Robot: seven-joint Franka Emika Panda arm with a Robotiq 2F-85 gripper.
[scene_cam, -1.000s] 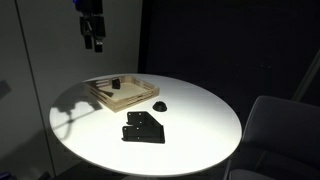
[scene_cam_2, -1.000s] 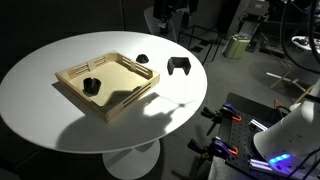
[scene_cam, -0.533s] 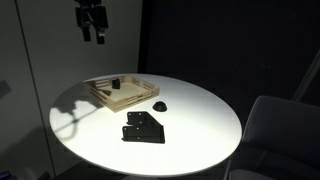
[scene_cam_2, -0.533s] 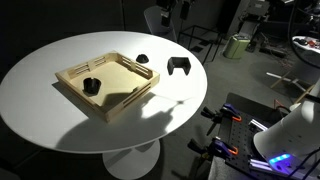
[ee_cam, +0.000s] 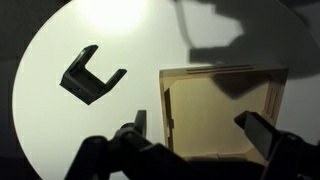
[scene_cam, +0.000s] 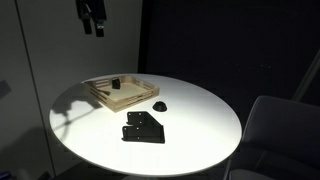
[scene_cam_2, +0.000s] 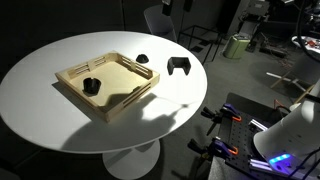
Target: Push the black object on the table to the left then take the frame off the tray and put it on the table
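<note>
The light wooden tray [scene_cam: 128,100] sits at the back of the white round table [scene_cam: 200,120]; it also shows in an exterior view [scene_cam_2: 128,101] and the wrist view [ee_cam: 168,110]. The black frame [scene_cam: 143,128] lies flat on the table, outside the tray, and shows in an exterior view [scene_cam_2: 179,67] and the wrist view [ee_cam: 92,78]. The small black dome [scene_cam: 159,105] rests on the table beside the tray [scene_cam_2: 142,58]. My gripper [scene_cam: 92,18] hangs high above the tray, open and empty [ee_cam: 197,135].
A small upright black block [scene_cam: 115,83] stands inside the tray [scene_cam_2: 90,86]. A grey chair [scene_cam: 275,130] stands by the table. Chairs, cables and equipment [scene_cam_2: 270,130] lie on the floor around the table.
My gripper has risen higher above the tray, partly leaving the top of the exterior views. Nothing on the table has moved.
</note>
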